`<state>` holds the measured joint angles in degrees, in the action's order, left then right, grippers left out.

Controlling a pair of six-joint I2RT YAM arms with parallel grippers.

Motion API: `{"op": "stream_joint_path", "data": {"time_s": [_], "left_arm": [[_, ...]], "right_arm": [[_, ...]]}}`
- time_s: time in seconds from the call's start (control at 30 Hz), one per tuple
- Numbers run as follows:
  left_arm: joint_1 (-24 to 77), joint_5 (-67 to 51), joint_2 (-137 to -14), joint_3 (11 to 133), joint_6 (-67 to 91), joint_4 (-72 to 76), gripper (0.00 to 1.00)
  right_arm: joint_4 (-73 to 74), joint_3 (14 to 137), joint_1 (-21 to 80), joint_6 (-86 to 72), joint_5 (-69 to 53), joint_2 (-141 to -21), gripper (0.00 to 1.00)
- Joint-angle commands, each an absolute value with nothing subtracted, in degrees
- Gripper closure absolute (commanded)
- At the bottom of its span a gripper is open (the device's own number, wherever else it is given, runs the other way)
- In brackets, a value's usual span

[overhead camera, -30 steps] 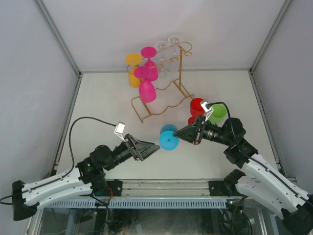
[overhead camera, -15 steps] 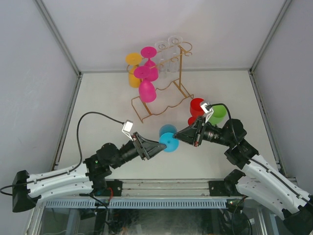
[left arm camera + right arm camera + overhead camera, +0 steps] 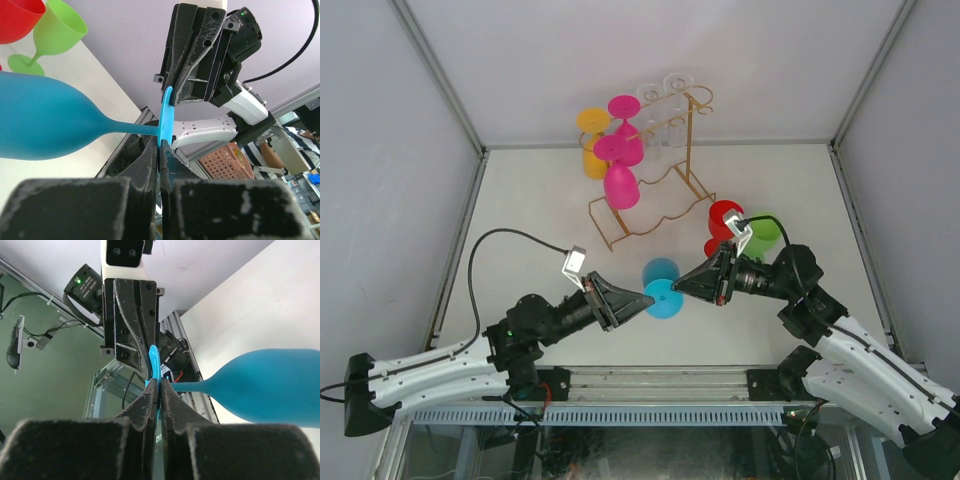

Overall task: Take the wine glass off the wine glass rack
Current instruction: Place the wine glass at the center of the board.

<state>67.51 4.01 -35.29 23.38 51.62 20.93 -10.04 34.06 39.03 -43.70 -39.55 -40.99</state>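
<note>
White table (image 3: 520,200) inside a white-walled enclosure; we list the contents from the near edge outward.

1. Left gripper (image 3: 642,297): jaws closed to a thin slit, pinching the rim of the foot of the blue wine glass (image 3: 662,280).
2. Right gripper (image 3: 678,283): jaws likewise pressed nearly together on the opposite edge of the same foot, facing the left one tip to tip.
3. Blue wine glass: off the rack, held upside down between both grippers, just in front of the rack's base. We cannot tell whether its bowl touches the table.
4. Red glass (image 3: 723,218) and green glass (image 3: 765,232): side by side on the table, just behind the right gripper.
5. Rack (image 3: 689,150): gold wire, standing toward the far wall.
6. On the rack, hanging bowl-down: two pink glasses (image 3: 618,180), one yellow glass (image 3: 592,140), and clear glasses (image 3: 663,110).
</note>
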Motion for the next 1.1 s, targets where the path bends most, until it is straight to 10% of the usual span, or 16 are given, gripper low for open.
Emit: {"op": "stream_joint_path", "data": {"time_s": [0.0,0.27,0.43,0.63,1.07], "left_arm": [[67.80,3.68,-33.88,25.54,48.94,20.43,1.00],[67.76,2.66,-33.75,26.33,46.77,18.63,1.00],[67.82,1.53,-34.15,26.80,45.63,17.31,1.00],[67.80,0.85,-35.21,25.67,47.85,16.94,0.57],[67.80,-4.48,-41.59,22.78,54.24,28.77,0.63]], "right_arm": [[-6.23,36.87,40.44,-38.37,-40.45,-40.84,0.96],[-2.17,38.51,42.02,-36.25,-42.52,-43.09,0.81],[-2.16,39.35,42.28,-35.31,-42.33,-44.28,1.00],[-5.26,38.66,43.68,-34.09,-39.94,-44.34,1.00],[-6.39,37.81,44.91,-32.65,-37.43,-42.84,1.00]]}}
